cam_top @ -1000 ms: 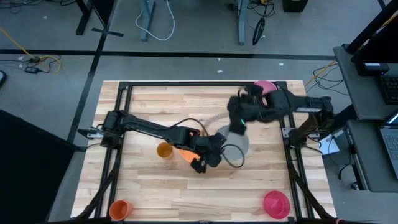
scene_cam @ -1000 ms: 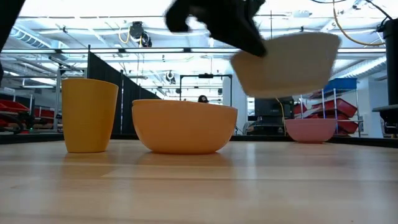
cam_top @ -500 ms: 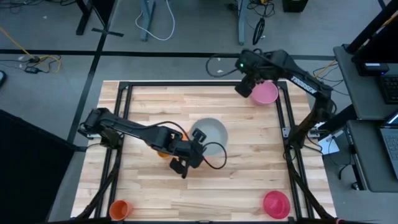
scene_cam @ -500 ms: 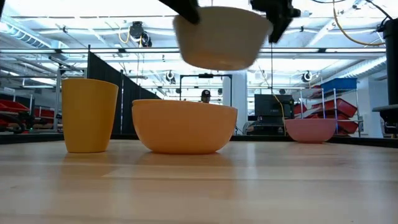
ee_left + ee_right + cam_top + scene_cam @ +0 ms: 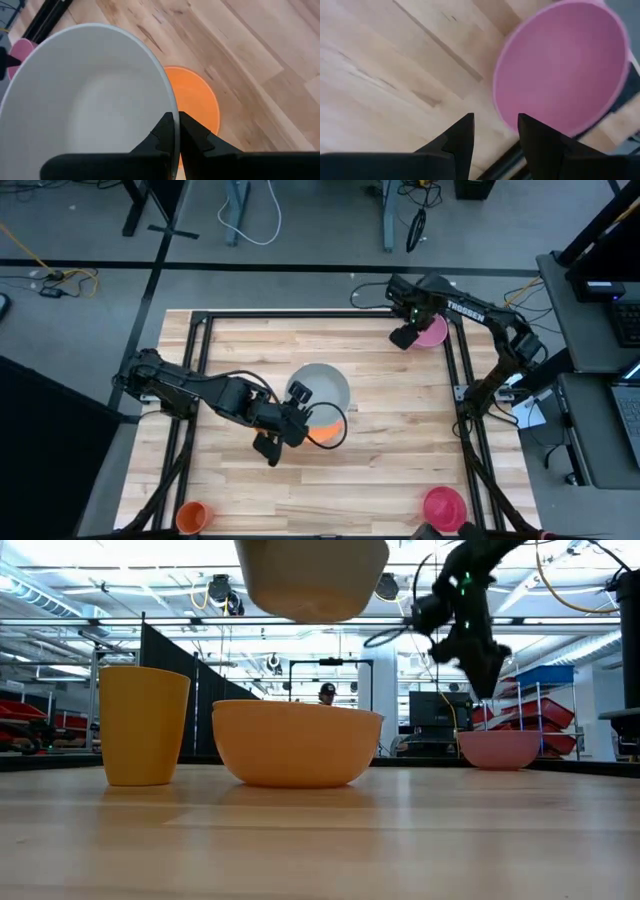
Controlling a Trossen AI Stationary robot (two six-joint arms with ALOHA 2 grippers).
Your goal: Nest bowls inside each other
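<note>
A pale wooden desk [image 5: 400, 450] is sitting in an open workshop. The left hand [image 5: 176, 131] is pinching the grey bowl's [image 5: 85, 95] rim, hanging it above the orange bowl [image 5: 197, 100]; an amber cup [image 5: 143, 725] is standing alongside. The right hand [image 5: 495, 135], fingers spread and empty, is hovering beside the pink bowl [image 5: 560, 65].

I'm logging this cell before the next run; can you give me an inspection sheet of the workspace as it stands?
Surface: wooden table inside a black frame, bare wood between items.
Job's things: grey bowl held in the air above the orange bowl; pink bowl at the far right corner; magenta bowl at the near right corner.
Clutter: small orange cup at the near left corner; amber cup beside the orange bowl.
End effectors: left end effector shut on the grey bowl's rim; right end effector open, just above the pink bowl's edge.
Cables: loose cables on the floor beyond the table.
Surroundings: a person far behind; desks with laptops at the right.
</note>
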